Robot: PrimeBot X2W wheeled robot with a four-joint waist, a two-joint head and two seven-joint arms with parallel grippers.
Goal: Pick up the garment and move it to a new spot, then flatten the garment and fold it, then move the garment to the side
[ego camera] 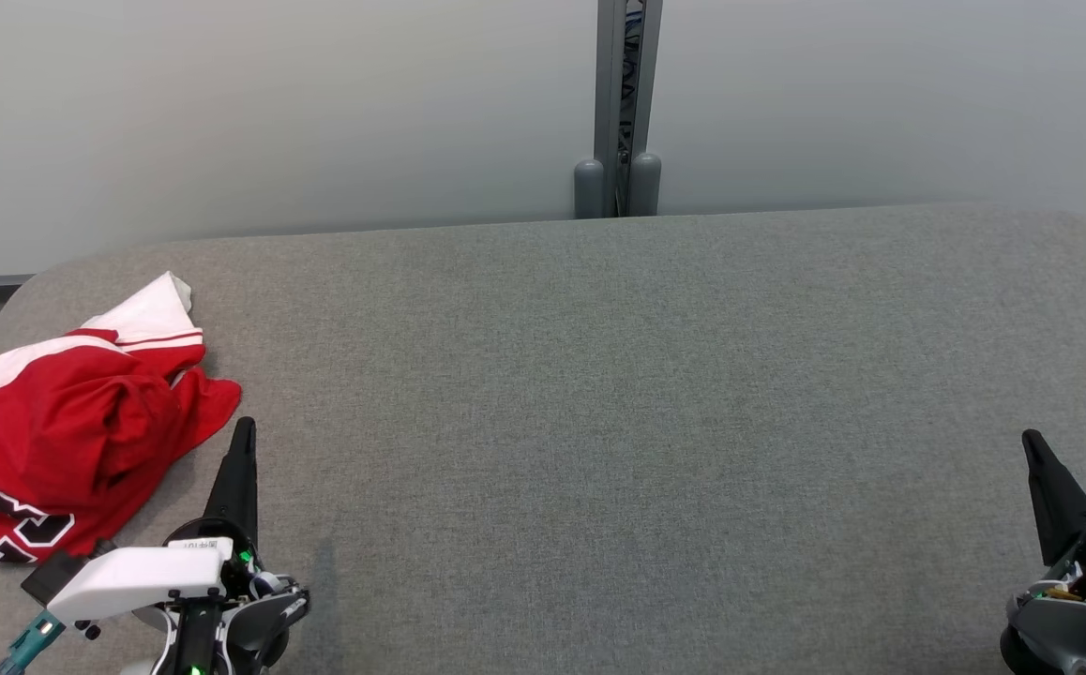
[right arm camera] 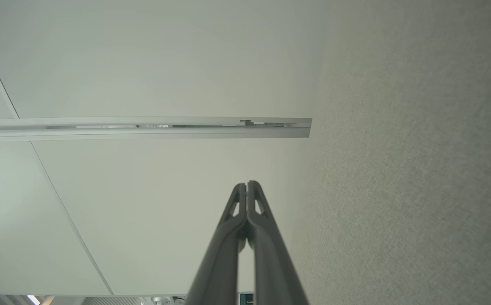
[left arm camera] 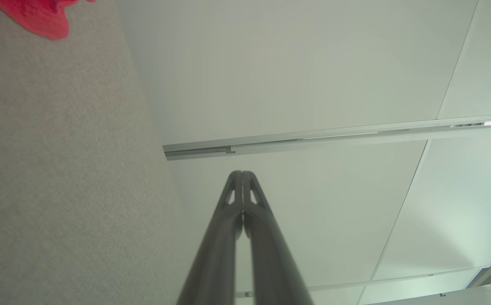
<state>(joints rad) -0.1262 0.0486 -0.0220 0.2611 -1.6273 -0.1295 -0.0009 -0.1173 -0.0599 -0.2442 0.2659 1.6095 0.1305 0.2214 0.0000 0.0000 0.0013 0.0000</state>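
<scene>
Left end effector at 7 o'clock and right end effector at 4 o'clock sit lowest in the head view. Each has its fingers pressed together and holds nothing. At 9 o'clock the crumpled red-and-white garment lies on the grey surface, near its left edge, just beside the left fingertips.

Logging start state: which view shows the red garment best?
Head view: nearly the whole crumpled red-and-white garment shows, at the table's left. Left wrist view catches one red corner; right wrist view faces table and wall.
</scene>
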